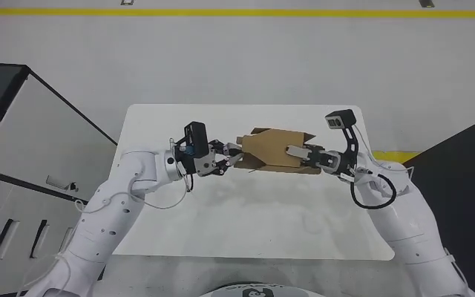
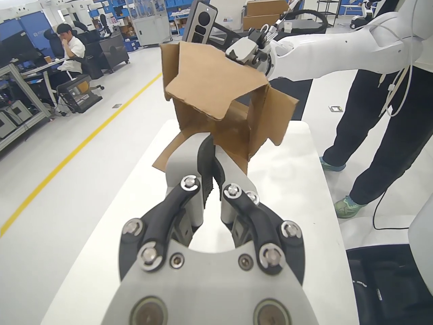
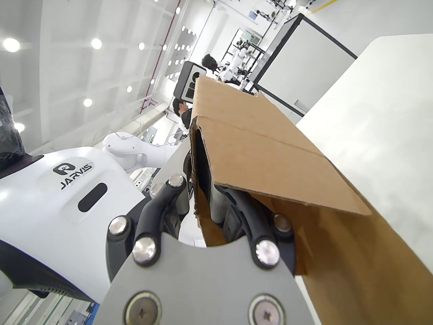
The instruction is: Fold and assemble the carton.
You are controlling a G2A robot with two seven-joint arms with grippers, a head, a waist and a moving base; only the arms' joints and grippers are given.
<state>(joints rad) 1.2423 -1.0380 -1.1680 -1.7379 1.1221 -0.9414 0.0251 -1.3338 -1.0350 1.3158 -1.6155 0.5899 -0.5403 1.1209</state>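
"Judging by how it sat between the arms, how did the carton [image 1: 278, 148] look to handle?"

"Light and thin, most likely. It was plain corrugated board, stiff across its panels but ready to bend at every crease. It was half-opened over the middle of the table [image 1: 260, 223], with its end flaps splayed loose. It did not touch the tabletop."

"And what had hold of it?"

"Both arms did. The left gripper [image 2: 211, 167] was pinched closed on the edge of a lower flap at one end. The right gripper [image 3: 203, 187] had one finger inside the sleeve and one outside, clamped on a wall at the other end."

"Were those good places?"

"Fair ones, it seemed. A grip near a crease would steer a fold, while one out on a free flap would only flex it. The board looked rough enough not to slip, but a hard squeeze could crush the fluting, and pulling the ends apart might tear a corner."
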